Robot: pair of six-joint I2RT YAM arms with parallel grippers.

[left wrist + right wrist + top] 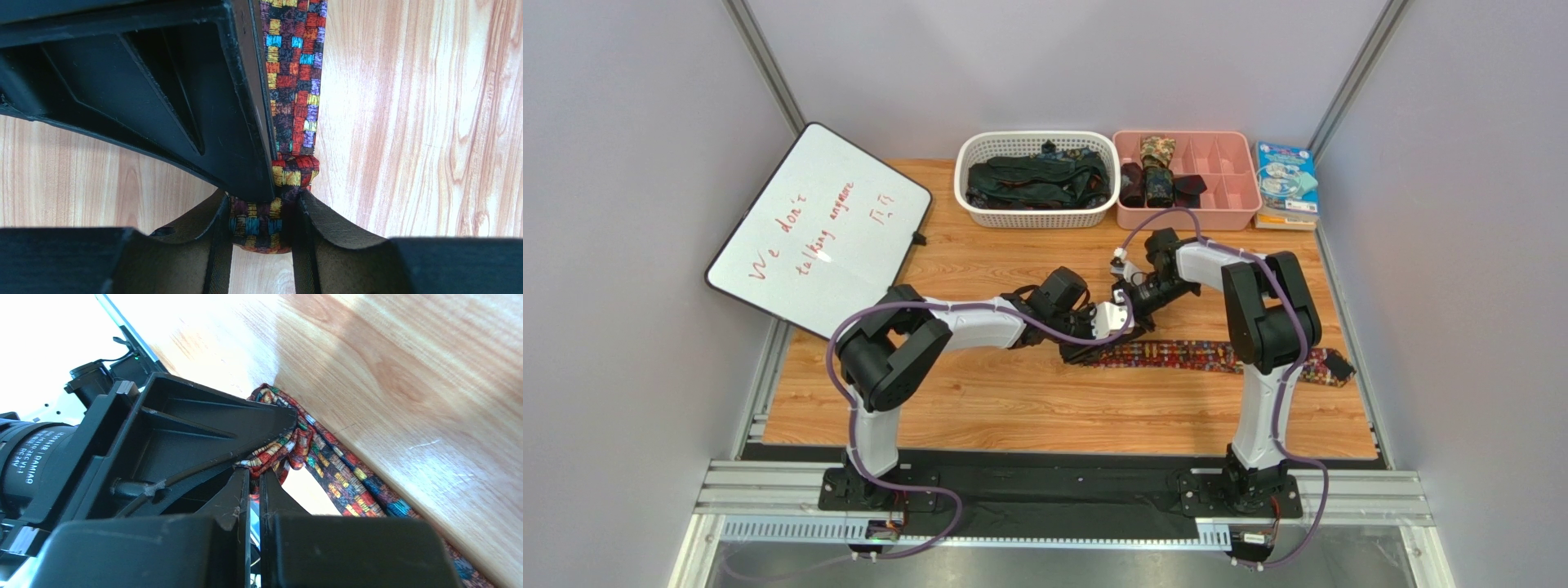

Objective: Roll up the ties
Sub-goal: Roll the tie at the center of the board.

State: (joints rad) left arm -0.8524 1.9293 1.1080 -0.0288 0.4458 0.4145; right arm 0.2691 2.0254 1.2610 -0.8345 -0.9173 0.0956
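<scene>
The left gripper [261, 211] clamps the small rolled end of the one patterned tie [294, 73], a fabric of little coloured squares that lies flat on the wooden table [430, 122]. The right gripper [253, 478] is closed, its tips touching that roll. Farther away stand one white perforated basket [1036, 217] of dark ties [1032, 178] and one pink tray [1228, 172] with rolled coils [1155, 184], too small to count.

Our left gripper [261, 208] clamps the tie [294, 92] end, jaws partway apart. Our right gripper [253, 474] meets it, pinched shut on the tie's fold. Our left arm [977, 321] and right arm [1259, 306] bend inward toward it.
</scene>
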